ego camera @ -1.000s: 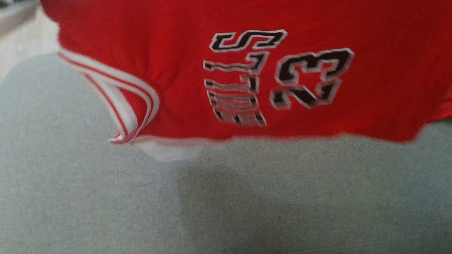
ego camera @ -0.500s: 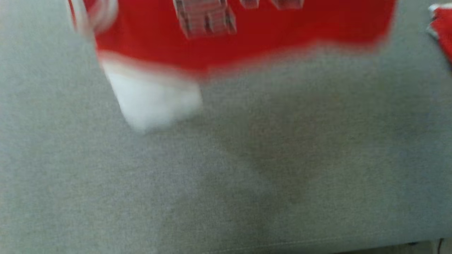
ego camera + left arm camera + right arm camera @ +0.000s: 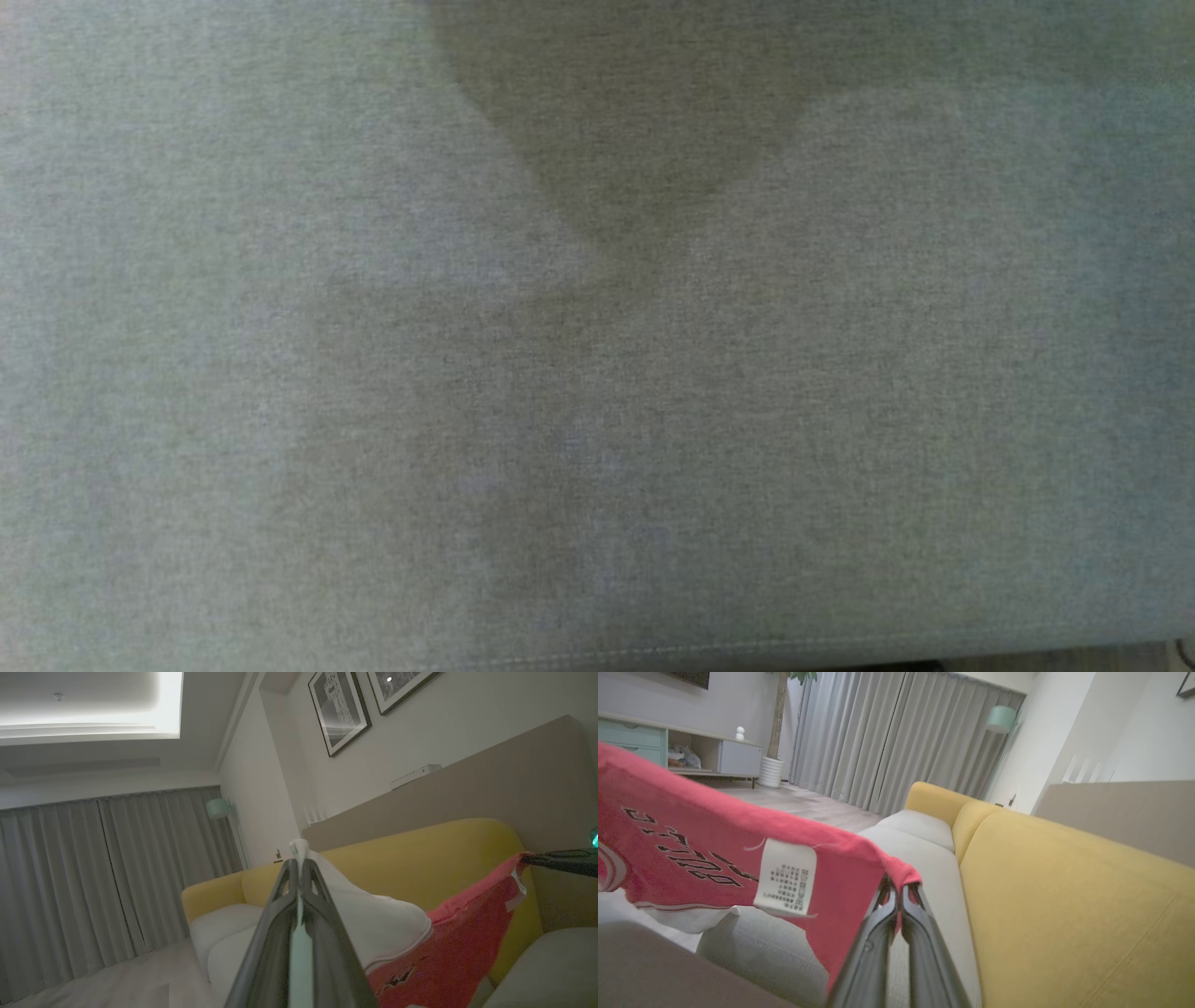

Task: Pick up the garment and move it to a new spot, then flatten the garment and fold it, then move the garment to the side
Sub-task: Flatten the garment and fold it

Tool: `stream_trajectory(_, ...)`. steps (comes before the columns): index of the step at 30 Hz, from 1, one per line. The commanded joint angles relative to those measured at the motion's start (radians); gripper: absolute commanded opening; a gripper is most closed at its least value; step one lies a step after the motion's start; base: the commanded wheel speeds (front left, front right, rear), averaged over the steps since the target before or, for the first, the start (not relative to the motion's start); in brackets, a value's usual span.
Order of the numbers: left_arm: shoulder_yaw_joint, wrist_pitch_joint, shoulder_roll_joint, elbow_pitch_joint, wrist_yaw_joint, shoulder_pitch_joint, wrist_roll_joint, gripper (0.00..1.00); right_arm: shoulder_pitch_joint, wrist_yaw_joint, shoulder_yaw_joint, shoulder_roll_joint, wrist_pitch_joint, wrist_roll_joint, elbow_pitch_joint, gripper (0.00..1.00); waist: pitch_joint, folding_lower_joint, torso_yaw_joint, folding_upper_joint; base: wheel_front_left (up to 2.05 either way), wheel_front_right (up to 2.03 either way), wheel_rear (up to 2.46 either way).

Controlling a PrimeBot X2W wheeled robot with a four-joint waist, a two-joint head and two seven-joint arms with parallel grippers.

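The garment (image 3: 705, 854) is a red jersey with black lettering, white trim and a white care label. It hangs stretched in the air above the grey sofa seat. My right gripper (image 3: 899, 887) is shut on a red corner of it. My left gripper (image 3: 299, 858) is shut on a white edge of the garment (image 3: 448, 942), which trails off to the right toward the other arm's dark fingers (image 3: 560, 861). In the head view the grey seat cushion (image 3: 597, 373) carries a soft shadow near the top.
A yellow sofa back (image 3: 1064, 896) runs behind the grey seat (image 3: 924, 868). Grey curtains (image 3: 896, 742), a floor lamp (image 3: 1001, 718) and a low cabinet (image 3: 668, 751) stand across the wooden floor. Framed pictures (image 3: 341, 709) hang on the wall.
The red garment, which filled the top of the head view a second ago, has slid up out of that view, leaving bare grey cushion and a shadow.
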Motion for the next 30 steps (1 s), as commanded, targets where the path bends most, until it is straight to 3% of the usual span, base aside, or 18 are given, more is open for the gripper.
stream_trajectory(1, 0.034, 0.002, 0.084, -0.066, 0.002, 0.036, -0.015, 0.00, 0.047, 0.007, -0.011, -0.014, -0.010, 0.008, -0.029, 0.00, -0.002, -0.0002, 0.003, 0.0000, 0.00, 0.00, 0.00)
stream_trajectory(5, 0.022, 0.002, 0.161, -0.190, 0.002, 0.281, -0.035, 0.00, 0.198, 0.007, -0.046, -0.032, -0.010, 0.013, -0.076, 0.00, -0.021, -0.0002, 0.005, 0.0000, 0.00, 0.00, 0.00)
stream_trajectory(6, 0.022, 0.002, 0.161, -0.190, 0.002, 0.281, -0.035, 0.00, 0.198, 0.007, -0.046, -0.032, -0.010, 0.013, -0.076, 0.00, -0.021, -0.0002, 0.005, 0.0000, 0.00, 0.00, 0.00)
stream_trajectory(10, 0.016, 0.002, 0.205, -0.267, 0.002, 0.546, -0.035, 0.00, 0.399, 0.007, -0.095, -0.050, -0.010, 0.012, -0.129, 0.00, -0.072, -0.0002, 0.006, 0.0000, 0.00, 0.00, 0.00)
stream_trajectory(20, 0.032, 0.002, 0.159, -0.312, 0.002, 1.027, 0.019, 0.00, 0.906, 0.007, -0.272, -0.034, -0.011, -0.016, -0.273, 0.00, -0.226, -0.0002, 0.002, 0.0000, 0.00, 0.00, 0.00)
stream_trajectory(27, 0.018, 0.002, 0.149, -0.343, 0.002, 1.206, -0.011, 0.00, 1.160, 0.007, -0.352, -0.008, -0.003, -0.051, -0.372, 0.00, -0.280, -0.0002, 0.000, 0.0000, 0.00, 0.00, 0.00)
stream_trajectory(30, -0.013, 0.002, 0.175, -0.359, 0.002, 1.249, -0.051, 0.00, 1.244, 0.007, -0.381, 0.006, 0.010, -0.068, -0.415, 0.00, -0.294, -0.0002, 0.000, 0.0000, 0.00, 0.00, 0.00)
